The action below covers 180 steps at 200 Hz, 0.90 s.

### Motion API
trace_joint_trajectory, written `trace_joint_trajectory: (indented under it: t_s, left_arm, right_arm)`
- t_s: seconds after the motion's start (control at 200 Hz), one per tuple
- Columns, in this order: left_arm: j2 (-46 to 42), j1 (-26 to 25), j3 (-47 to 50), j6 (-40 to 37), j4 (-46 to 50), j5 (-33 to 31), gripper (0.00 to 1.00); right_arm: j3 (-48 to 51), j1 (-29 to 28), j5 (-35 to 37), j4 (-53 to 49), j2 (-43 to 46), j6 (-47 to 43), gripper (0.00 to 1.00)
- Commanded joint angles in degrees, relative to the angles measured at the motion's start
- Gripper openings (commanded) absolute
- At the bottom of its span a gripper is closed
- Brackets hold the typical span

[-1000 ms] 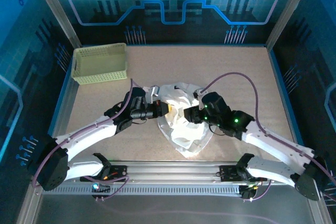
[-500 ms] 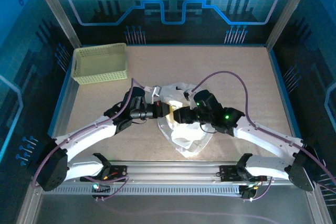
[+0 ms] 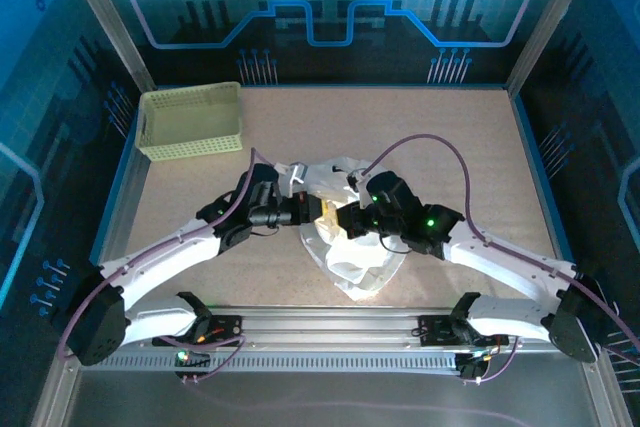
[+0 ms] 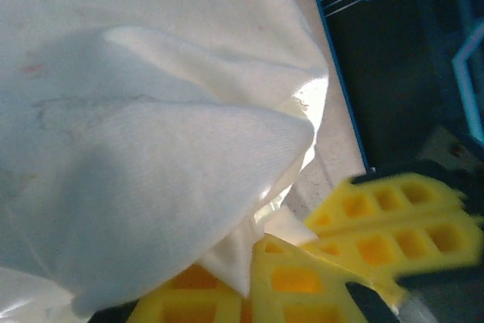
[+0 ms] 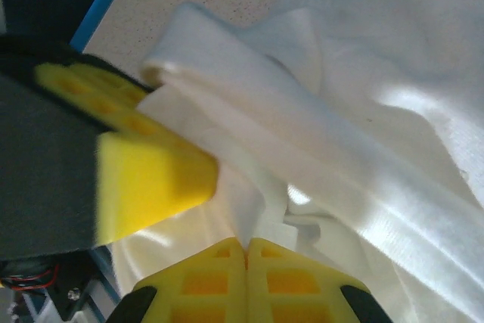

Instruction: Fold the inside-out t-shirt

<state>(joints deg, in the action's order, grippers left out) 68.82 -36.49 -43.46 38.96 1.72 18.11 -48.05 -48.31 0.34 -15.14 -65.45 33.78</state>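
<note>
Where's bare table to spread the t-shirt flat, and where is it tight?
Free: the far table, from the basket across to the right rail, and the patch between basket and left arm. Tight: the centre, where both sets of jaws pinch the bunched t-shirt.

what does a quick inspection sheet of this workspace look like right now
surface: table, speckled beige board
job's things: t-shirt, white, bunched at centre between the arms
clutter: basket, pale yellow-green, far left corner
claws: left claw shut on the t-shirt; right claw shut on the t-shirt; tips close together
cables: purple cables loop off both arms
surroundings: blue-lit walls, metal frame posts
</note>
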Motion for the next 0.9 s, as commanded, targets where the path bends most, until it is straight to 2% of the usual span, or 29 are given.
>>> trace_joint_trajectory:
  t_s: [0.0,0.1,0.24,0.405,0.595,0.895]
  left_arm:
    - [2.47,0.63,-4.06,-2.49,9.34,-8.38,0.14]
    - [3.34,0.62,-4.6,-1.36,9.17,-8.89,0.34]
    - [1.98,1.21,-6.14,-0.34,13.38,-13.38,0.4]
    - [-1.11,2.28,-8.49,-0.71,17.8,-14.3,0.49]
    - [-0.5,2.27,-13.28,-0.73,24.09,-11.28,0.53]
    - [8.07,1.28,-15.5,-2.12,28.65,-9.92,0.53]
  right_arm:
    - [-4.18,-1.8,6.68,-5.17,3.68,-3.6,0.0]
    - [-5.04,-3.35,9.26,-6.25,5.82,-5.24,0.0]
    - [-6.49,-5.53,14.98,-8.55,8.4,-7.24,0.0]
    - [-5.21,-7.49,14.65,-5.74,11.13,-10.46,0.0]
    - [0.99,-12.64,11.88,-1.32,10.81,-12.58,0.0]
    - [6.92,-19.33,18.14,-2.89,1.16,-8.83,0.0]
